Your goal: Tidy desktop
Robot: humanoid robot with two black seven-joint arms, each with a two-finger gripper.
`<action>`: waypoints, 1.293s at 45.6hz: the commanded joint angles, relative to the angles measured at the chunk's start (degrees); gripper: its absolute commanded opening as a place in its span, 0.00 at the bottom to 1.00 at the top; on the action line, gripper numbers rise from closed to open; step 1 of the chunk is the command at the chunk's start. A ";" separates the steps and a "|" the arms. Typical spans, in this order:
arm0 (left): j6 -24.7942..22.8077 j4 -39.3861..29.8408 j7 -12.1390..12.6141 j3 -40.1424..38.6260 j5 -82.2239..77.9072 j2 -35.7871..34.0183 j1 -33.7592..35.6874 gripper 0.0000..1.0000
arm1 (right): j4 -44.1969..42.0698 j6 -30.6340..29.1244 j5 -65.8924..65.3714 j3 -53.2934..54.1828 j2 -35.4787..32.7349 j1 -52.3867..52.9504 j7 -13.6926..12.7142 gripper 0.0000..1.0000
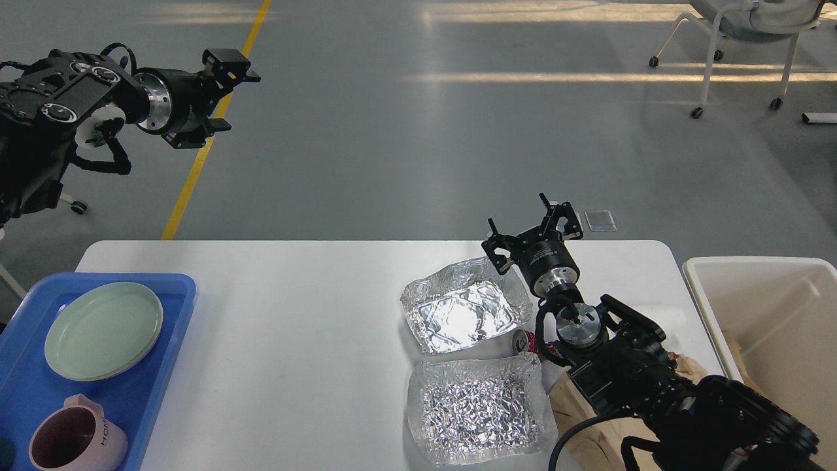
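Grey floor with a yellow line lies beyond the white tabletop (307,314), which fills the lower view. On its right half sit two foil trays: the far foil tray (461,307) and the near foil tray (477,409), both with long axes running left to right, and a small can (523,340) between them. Our right hand (533,232) hovers at the far tray's back right corner, fingers spread and empty. The off-white bin (771,307) stands just right of the tabletop edge, an open path. Our left hand (229,65) hangs well apart over the floor; it is open and empty. A blue tray (176,288) holds dishes at left.
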State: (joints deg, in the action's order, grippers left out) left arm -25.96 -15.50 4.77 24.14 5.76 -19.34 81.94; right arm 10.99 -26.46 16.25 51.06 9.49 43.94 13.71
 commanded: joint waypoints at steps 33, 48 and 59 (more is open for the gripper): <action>15.41 1.09 0.77 -36.52 -0.13 -2.98 -8.20 0.97 | 0.00 0.00 0.01 0.00 0.00 0.00 0.00 1.00; 15.32 1.00 -1.07 -41.28 -0.40 -2.10 -8.55 0.97 | 0.00 0.00 0.01 0.00 0.00 0.00 0.00 1.00; 15.32 1.00 -7.66 -41.37 -0.31 -1.84 -11.10 0.97 | 0.00 0.00 0.01 0.00 0.00 0.00 0.00 1.00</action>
State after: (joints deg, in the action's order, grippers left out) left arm -10.62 -14.49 1.28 -17.14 5.36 -21.21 72.41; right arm 10.99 -26.46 16.26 51.06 9.49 43.95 13.71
